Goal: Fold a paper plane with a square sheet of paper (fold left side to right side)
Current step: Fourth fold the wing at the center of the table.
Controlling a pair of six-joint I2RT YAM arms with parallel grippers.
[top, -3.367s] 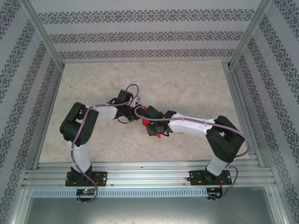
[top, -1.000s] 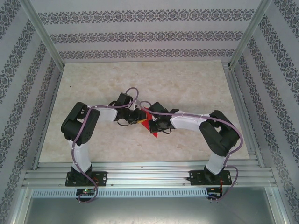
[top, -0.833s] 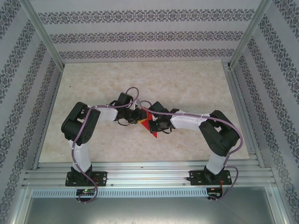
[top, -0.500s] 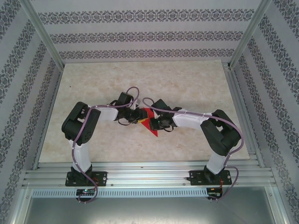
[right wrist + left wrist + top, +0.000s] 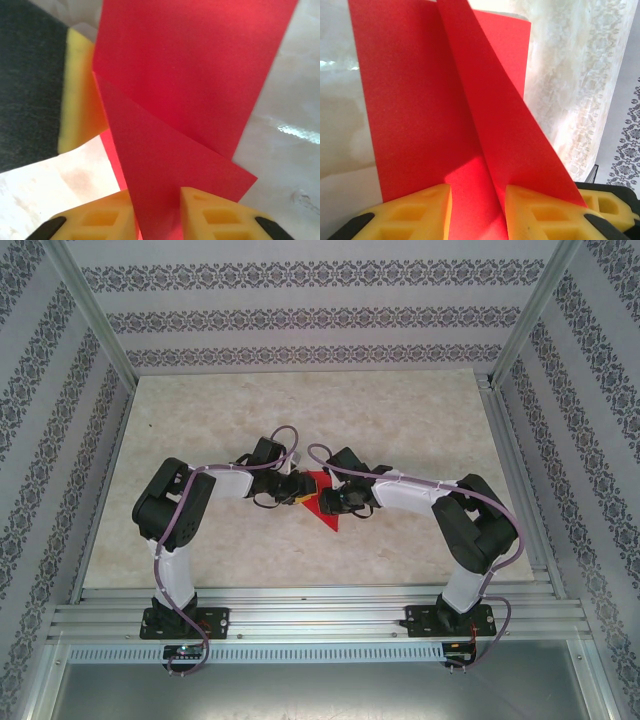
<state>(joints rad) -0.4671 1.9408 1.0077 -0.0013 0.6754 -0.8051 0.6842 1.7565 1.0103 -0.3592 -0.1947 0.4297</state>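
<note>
The paper plane [image 5: 326, 512] is a bright red folded sheet with a pointed near tip, lying mid-table between the two grippers. My left gripper [image 5: 297, 492] comes at it from the left, my right gripper [image 5: 338, 498] from the right. In the left wrist view the red paper [image 5: 420, 100] has one flap raised along a diagonal crease. That flap runs down between the parted yellow fingers of the left gripper [image 5: 476, 192], which is open. In the right wrist view a triangular flap of the paper [image 5: 165, 165] passes between the right gripper [image 5: 156, 197], whose fingers also stand apart. A yellow finger [image 5: 80, 100] of the left gripper shows beyond.
The pale marble tabletop [image 5: 300, 410] stretches to patterned walls at the back and sides. Aluminium rails [image 5: 320, 612] run along the near edge where both arm bases are bolted. Metal frame posts [image 5: 95, 320] stand at the corners.
The right gripper's jaws have narrowed around the paper, and its wrist has shifted slightly toward the back. The left jaws parted from nearly shut. The paper lies flatter.
</note>
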